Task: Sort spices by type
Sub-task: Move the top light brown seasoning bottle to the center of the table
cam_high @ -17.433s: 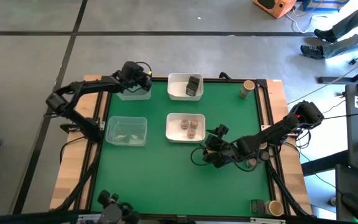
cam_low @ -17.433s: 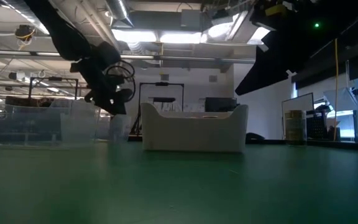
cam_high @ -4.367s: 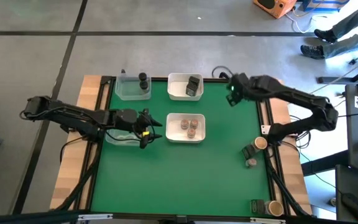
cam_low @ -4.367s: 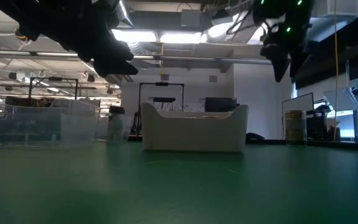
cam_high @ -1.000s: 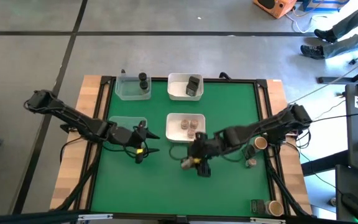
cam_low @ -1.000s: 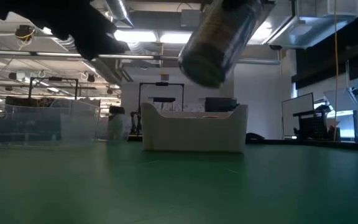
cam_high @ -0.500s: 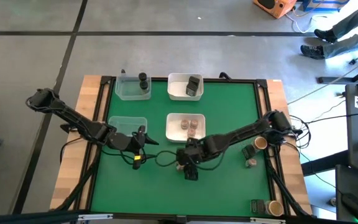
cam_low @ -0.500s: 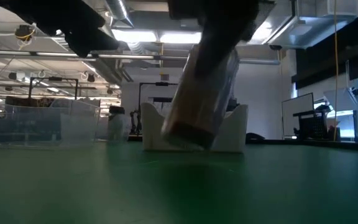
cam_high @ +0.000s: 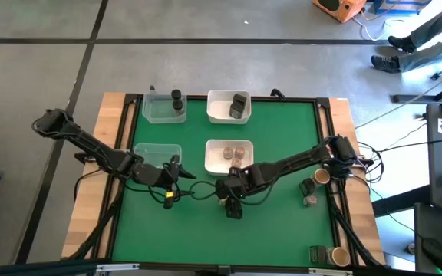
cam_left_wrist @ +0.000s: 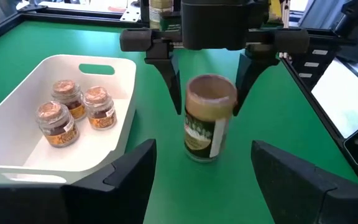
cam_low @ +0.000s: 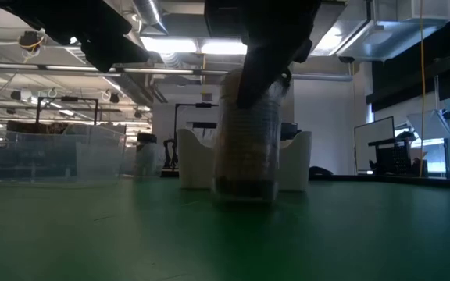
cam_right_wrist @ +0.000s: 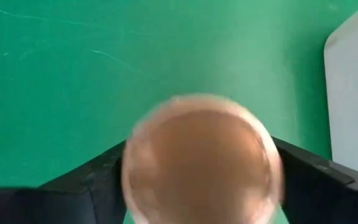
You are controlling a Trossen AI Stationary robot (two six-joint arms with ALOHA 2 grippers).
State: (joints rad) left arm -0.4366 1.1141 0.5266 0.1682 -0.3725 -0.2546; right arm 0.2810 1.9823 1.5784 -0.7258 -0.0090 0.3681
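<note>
My right gripper (cam_left_wrist: 207, 87), black, w/ a jar (cam_left_wrist: 208, 127): tan lid, olive-green label w/ white panel. Green mat (cam_high: 282, 146). White tray (cam_left_wrist: 98, 93) w/ three jars (cam_left_wrist: 73, 112), copper-brown tops, orange-brown labels. My left fingers (cam_left_wrist: 123, 180) dark grey.

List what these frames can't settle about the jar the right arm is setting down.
- Contact: in the left wrist view, right gripper fingers flank the tan-topped jar; whether they touch it is unclear.
- Label: too small there; low view dark.
- Jar sides: right wrist view shows only a blurred lid.
- Table-edge containers: too small in the high view.
</note>
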